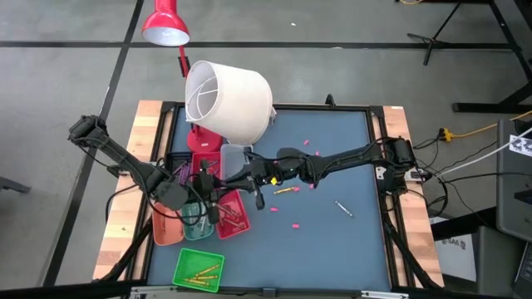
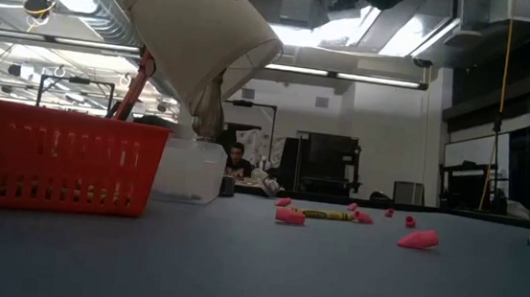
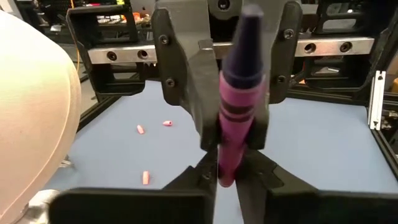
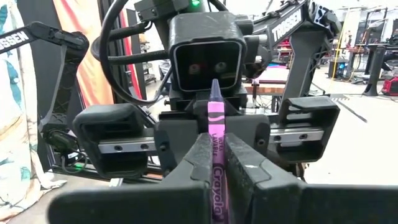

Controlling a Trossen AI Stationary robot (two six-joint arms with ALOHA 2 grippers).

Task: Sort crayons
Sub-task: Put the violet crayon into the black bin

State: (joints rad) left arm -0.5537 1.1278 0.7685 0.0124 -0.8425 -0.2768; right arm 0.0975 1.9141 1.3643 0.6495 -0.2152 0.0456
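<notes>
A purple crayon (image 4: 215,134) in a magenta wrapper is held in the air between my two grippers, which face each other above the trays at the table's left. My right gripper (image 4: 214,155) is shut on it, and my left gripper (image 3: 229,177) is shut on it from the other side. The crayon's tip (image 3: 249,31) points toward my left wrist. In the high view the two grippers meet (image 1: 237,178) and the crayon is hidden between them. A yellow crayon (image 1: 287,190) and a grey one (image 1: 343,208) lie loose on the blue mat. My left gripper pinches the crayon's wrapped part (image 3: 225,163) between its two fingers. The fingers lie level, along the crayon, coming from the table's left. The tip sticks up past them, clear of the table. My right gripper pinches the crayon's wrapped shaft (image 4: 216,163) between its two fingers. The fingers lie level, along the crayon, coming from the table's right. The tip end (image 4: 214,93) sticks out beyond the fingertips, and the crayon is lifted clear.
Small trays stand under the grippers: salmon (image 1: 166,231), teal (image 1: 198,223), red (image 1: 234,218), and green (image 1: 199,270) with yellow crayons. A red basket (image 2: 52,164), a clear tub (image 2: 191,171) and a white lampshade (image 1: 229,100) stand at the far left. Pink stubs (image 2: 419,240) dot the mat.
</notes>
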